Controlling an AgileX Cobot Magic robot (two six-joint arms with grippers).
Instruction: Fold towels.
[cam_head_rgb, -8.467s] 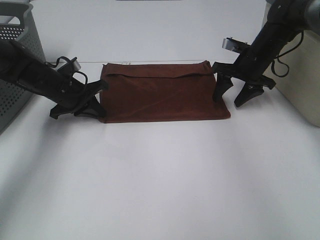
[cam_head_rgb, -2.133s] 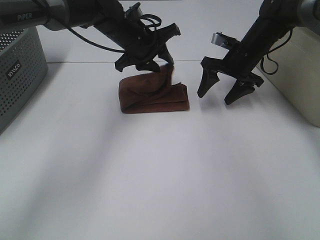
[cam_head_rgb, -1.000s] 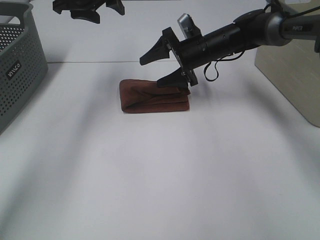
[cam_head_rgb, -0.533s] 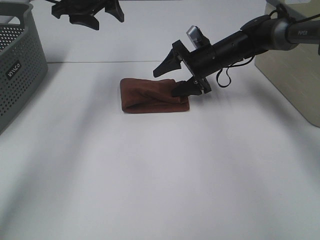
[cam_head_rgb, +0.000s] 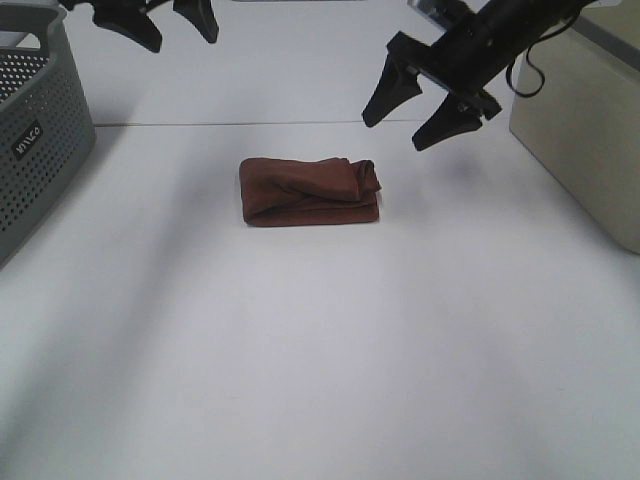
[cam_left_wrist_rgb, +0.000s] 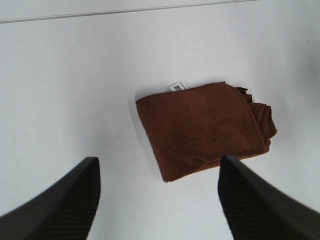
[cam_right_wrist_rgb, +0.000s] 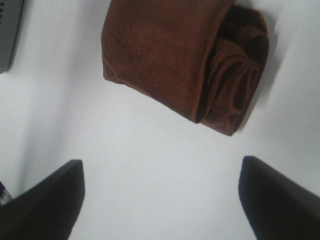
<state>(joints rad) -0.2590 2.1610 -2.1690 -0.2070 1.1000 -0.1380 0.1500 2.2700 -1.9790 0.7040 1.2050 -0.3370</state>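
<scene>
The folded towel lies alone on the white table, with the left gripper and right gripper raised above it, fingers spread, holding nothing.

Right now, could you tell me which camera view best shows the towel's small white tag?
The left wrist view: the white tag pokes out midway along the far edge of the folded towel. The right wrist view shows the towel's bunched end close up but no tag; the exterior high view shows the whole bundle, with no tag showing.

folded reddish-brown towel on white table, white tag at far edge, end effector fingers spread wide
</scene>
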